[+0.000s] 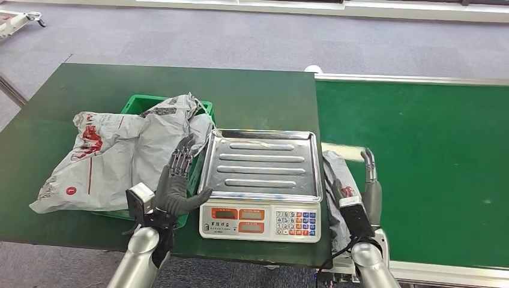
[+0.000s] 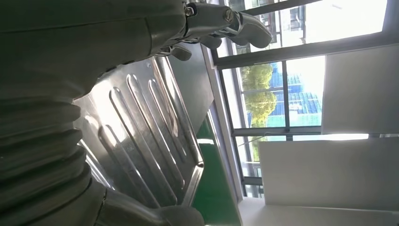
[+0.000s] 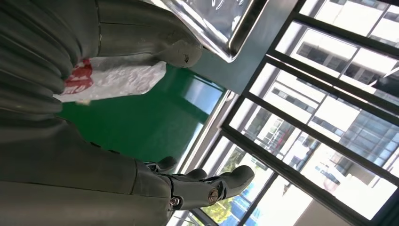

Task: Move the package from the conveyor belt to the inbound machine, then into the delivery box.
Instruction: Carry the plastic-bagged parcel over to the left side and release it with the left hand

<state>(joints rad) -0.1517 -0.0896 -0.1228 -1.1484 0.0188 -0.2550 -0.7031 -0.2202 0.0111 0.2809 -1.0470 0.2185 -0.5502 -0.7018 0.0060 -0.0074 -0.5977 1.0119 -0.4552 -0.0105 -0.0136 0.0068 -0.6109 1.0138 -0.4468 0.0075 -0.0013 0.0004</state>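
Grey parcel (image 1: 337, 192) lies loose between the open right hand (image 1: 367, 191) and the scale's (image 1: 261, 186) right edge, at the belt's (image 1: 420, 174) near edge; left hand (image 1: 177, 183) is spread, empty. Lifting onto the pan is judged next.

The scale (image 1: 261, 183) sits near, bags (image 1: 120, 150) piled over a crate (image 1: 138, 105) left, conveyor belt (image 1: 420, 168) right.
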